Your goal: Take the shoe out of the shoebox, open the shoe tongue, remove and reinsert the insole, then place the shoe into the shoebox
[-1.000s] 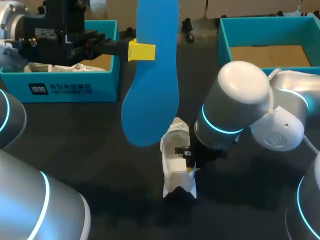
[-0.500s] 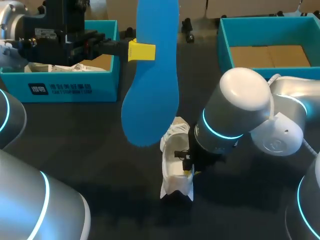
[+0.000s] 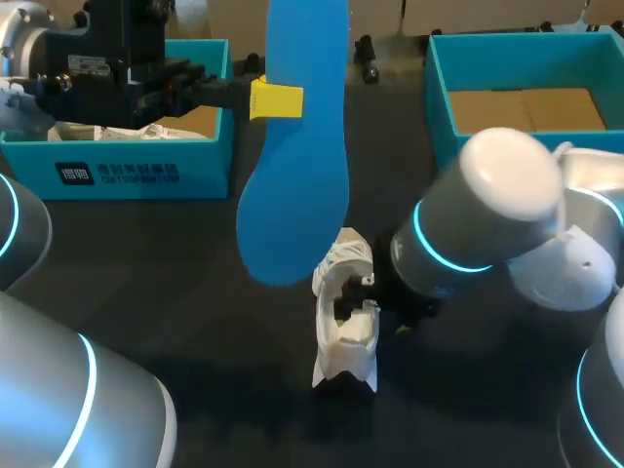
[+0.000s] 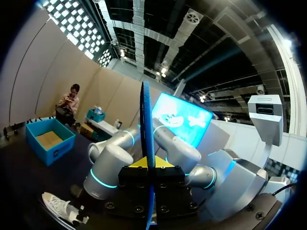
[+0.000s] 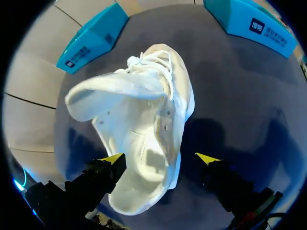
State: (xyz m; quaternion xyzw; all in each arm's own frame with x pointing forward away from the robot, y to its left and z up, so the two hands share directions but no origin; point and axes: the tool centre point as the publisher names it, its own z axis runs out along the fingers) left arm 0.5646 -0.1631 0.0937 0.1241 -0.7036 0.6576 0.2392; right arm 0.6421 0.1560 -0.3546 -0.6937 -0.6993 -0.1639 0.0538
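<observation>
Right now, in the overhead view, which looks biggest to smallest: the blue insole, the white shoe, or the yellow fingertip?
1. blue insole, though it is held up nearer the camera, which may inflate it.
2. white shoe, on the table.
3. yellow fingertip, clearly the smallest.

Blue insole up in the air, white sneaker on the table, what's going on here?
The left gripper has its jaws shut on the blue insole and holds it upright above the table, out of the shoe. The white sneaker sits on the dark table with its tongue lifted and its mouth open. The right gripper hovers at the sneaker's heel end, jaws open, one on each side, not gripping it. The insole is not yet back in.
</observation>
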